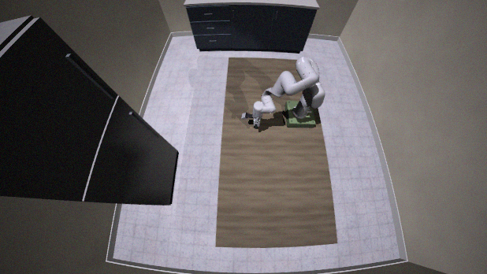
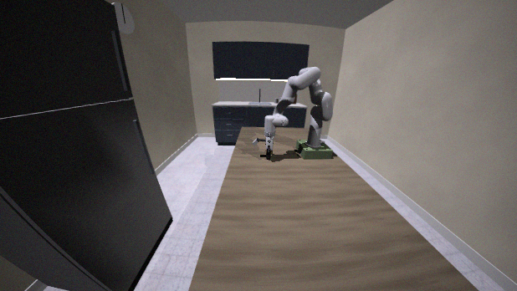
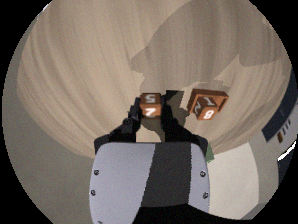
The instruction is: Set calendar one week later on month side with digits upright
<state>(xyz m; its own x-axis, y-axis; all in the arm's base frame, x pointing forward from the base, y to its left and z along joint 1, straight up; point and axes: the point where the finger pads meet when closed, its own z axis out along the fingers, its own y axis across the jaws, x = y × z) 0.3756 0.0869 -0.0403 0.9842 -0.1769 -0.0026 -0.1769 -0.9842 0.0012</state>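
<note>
In the wrist view my gripper [image 3: 150,104] is shut on a brown wooden cube [image 3: 150,106] whose side face toward the camera shows a white 5. A second brown cube [image 3: 205,104], with white digits on its faces, stands in the tray just to the right of it, apart from the fingers. I cannot make out the month's name in the wrist view. In the top and exterior views the gripper [image 1: 256,123] [image 2: 268,153] hangs low over the wooden table [image 1: 276,157] near its left edge; the cubes are too small to tell there.
The arm's green base [image 1: 301,116] stands on the table to the right of the gripper. A dark cabinet [image 1: 252,25] stands at the far wall and a black fridge [image 1: 71,126] at the left. A small grey camera is mounted beside the gripper.
</note>
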